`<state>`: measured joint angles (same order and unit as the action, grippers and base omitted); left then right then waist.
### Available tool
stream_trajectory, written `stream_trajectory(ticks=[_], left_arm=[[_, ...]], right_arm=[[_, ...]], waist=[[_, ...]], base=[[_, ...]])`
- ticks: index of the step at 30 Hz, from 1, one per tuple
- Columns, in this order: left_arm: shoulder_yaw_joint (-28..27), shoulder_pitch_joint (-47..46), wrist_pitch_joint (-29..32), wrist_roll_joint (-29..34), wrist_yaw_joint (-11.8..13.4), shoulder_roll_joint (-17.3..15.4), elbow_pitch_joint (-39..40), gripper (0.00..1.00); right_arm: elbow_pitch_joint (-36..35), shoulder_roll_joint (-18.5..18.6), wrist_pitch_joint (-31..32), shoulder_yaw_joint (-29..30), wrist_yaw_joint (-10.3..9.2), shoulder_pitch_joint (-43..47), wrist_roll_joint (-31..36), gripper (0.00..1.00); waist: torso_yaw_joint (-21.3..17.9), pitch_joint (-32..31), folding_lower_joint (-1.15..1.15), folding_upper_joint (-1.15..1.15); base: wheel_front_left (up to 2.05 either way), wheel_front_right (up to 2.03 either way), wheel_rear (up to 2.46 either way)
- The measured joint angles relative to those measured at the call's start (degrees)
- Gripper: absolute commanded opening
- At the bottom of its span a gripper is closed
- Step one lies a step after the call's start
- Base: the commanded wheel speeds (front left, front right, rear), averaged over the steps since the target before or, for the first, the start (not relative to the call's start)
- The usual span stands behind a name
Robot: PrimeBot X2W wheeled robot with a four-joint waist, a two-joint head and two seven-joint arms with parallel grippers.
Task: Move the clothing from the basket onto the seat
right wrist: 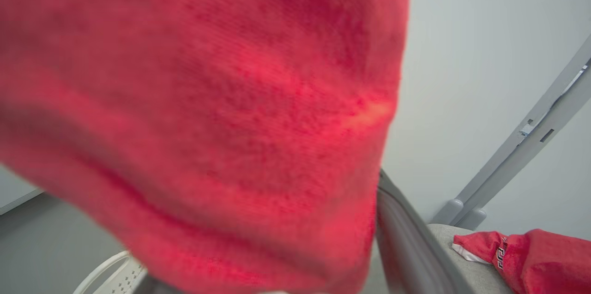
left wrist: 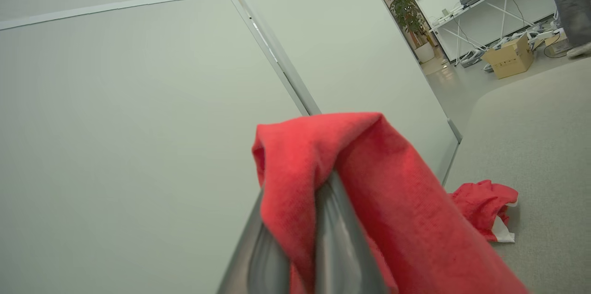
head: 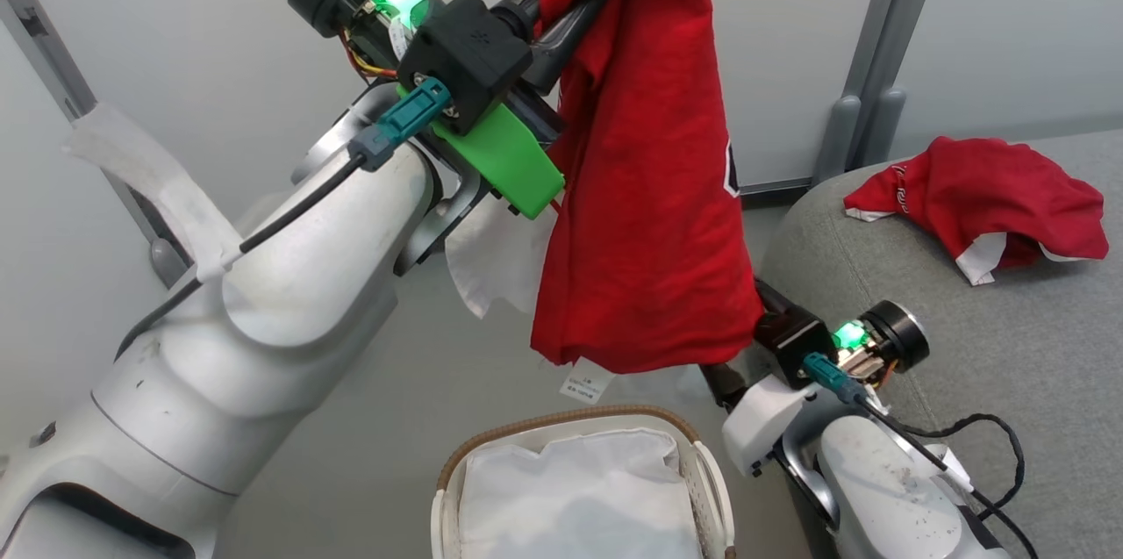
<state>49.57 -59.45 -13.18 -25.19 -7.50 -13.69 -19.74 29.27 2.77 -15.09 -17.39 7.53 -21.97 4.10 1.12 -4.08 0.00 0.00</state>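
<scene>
My left gripper is raised high and shut on the top of a red jersey, which hangs down above the basket. The left wrist view shows the fingers pinching a fold of that clothing. The basket holds a white liner. A second red jersey lies crumpled on the grey seat. My right gripper sits low beside the seat, its tips behind the hanging jersey's hem. One finger shows far to the side; cloth covers the other.
Pale partition walls with grey posts stand behind the basket. A black cable trails over the seat by my right forearm. Far off in the left wrist view are a cardboard box, a plant and a person's leg.
</scene>
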Motion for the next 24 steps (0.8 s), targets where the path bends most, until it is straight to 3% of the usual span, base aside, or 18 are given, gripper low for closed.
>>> stream_trajectory(ticks=[1, 4, 18, 19, 22, 23, 24], left_arm=[[0.02, 0.23, 0.01, -0.19, 0.01, -0.07, 0.07, 0.00], [0.02, 1.43, 0.09, -1.10, 0.02, -0.21, 0.07, 0.00], [-1.01, 9.45, -1.01, -4.72, 1.54, -1.25, -4.44, 0.00], [-1.23, 10.29, -1.09, -5.14, 1.72, -1.21, -4.86, 0.24], [-1.54, 13.08, -1.51, -6.15, 2.05, -1.01, -6.21, 0.46], [-1.68, 14.24, -1.52, -6.47, 2.21, -0.86, -6.61, 0.94], [-1.74, 15.35, -1.57, -6.57, 2.21, -0.68, -6.97, 1.00]], right_arm=[[-0.37, 0.04, 0.00, -1.12, 0.00, -0.13, -0.56, 0.49], [-2.11, 0.35, 0.00, -3.42, 0.00, -0.93, -2.10, 0.03], [-6.21, 0.70, 0.00, -1.92, 0.00, -1.23, -3.16, 0.00], [-6.24, 0.70, 0.00, -1.51, 0.00, -1.21, -3.16, 0.00], [-6.37, 0.67, 0.00, -0.20, 0.00, -1.12, -3.05, 0.00], [-6.42, 0.67, 0.00, 0.38, 0.00, -1.07, -2.92, 0.00], [-6.46, 0.67, 0.00, 0.98, 0.00, -1.03, -2.65, 0.00]], waist=[[0.00, 0.00, 0.00, 0.00], [-0.06, 0.06, 0.00, 0.00], [-0.89, 0.79, 0.00, 0.00], [-0.95, 0.86, 0.00, 0.00], [-1.12, 1.04, 0.00, 0.00], [-1.18, 1.10, 0.00, 0.00], [-1.23, 1.19, 0.00, 0.00]], base=[[0.00, 0.00, 0.00], [0.00, 0.00, 0.00], [0.00, 0.00, 0.00], [0.00, 0.00, 0.00], [0.00, 0.00, 0.00], [0.00, 0.00, 0.00], [0.00, 0.00, 0.00]])
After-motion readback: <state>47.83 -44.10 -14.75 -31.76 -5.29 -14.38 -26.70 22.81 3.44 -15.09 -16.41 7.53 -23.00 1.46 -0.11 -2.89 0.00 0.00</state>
